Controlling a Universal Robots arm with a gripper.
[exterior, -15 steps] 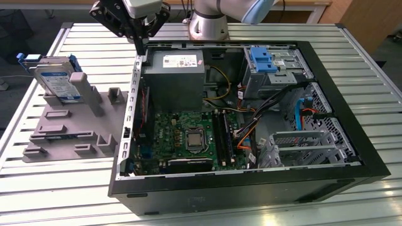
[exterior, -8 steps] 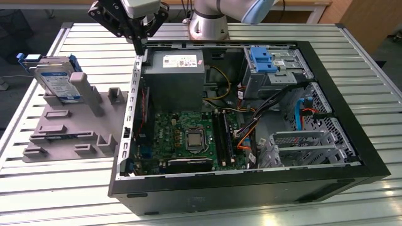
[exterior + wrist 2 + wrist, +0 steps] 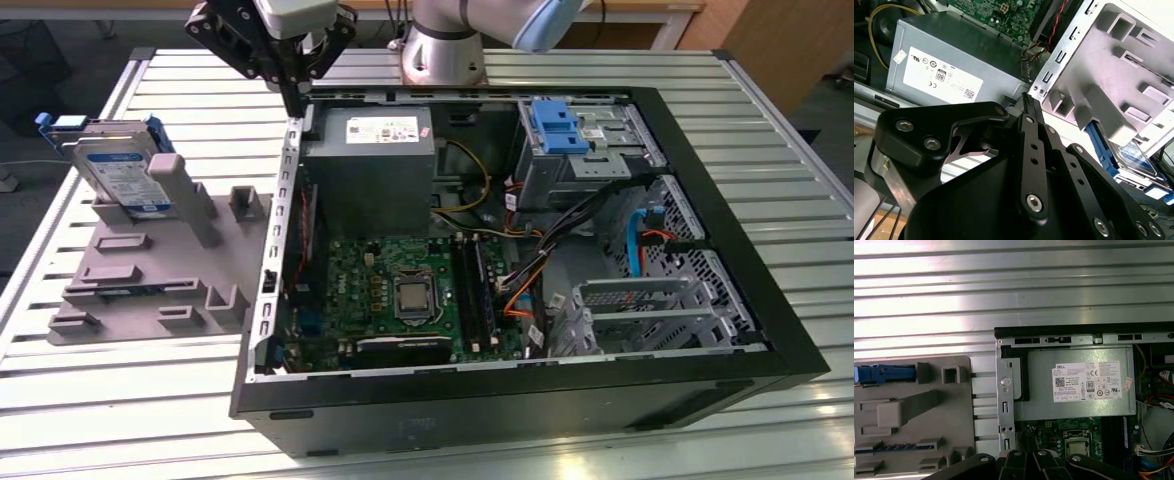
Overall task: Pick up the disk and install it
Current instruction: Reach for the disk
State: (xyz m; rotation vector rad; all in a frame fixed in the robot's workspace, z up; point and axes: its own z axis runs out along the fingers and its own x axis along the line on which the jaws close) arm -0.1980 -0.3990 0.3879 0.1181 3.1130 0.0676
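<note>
The disk (image 3: 116, 170) is a silver-grey drive with a white-and-blue label in a bright blue frame. It stands on edge, leaning in the grey fixture block (image 3: 147, 270) at the exterior view's left. Its blue top edge (image 3: 884, 374) is seen from above in the first wrist view, and a corner of the disk (image 3: 1134, 155) peeks out behind the block in the second. My gripper (image 3: 292, 103) hangs over the computer case's wall between block and power supply, apart from the disk. Its black fingers (image 3: 1026, 107) meet at the tip with nothing between them.
The open computer case (image 3: 747, 300) lies on a slatted metal table (image 3: 107, 400). Inside are a grey power supply (image 3: 371, 170), the motherboard (image 3: 400, 295), cables and metal drive cages (image 3: 641, 310). A blue plastic bracket (image 3: 554, 125) sits in the far bay.
</note>
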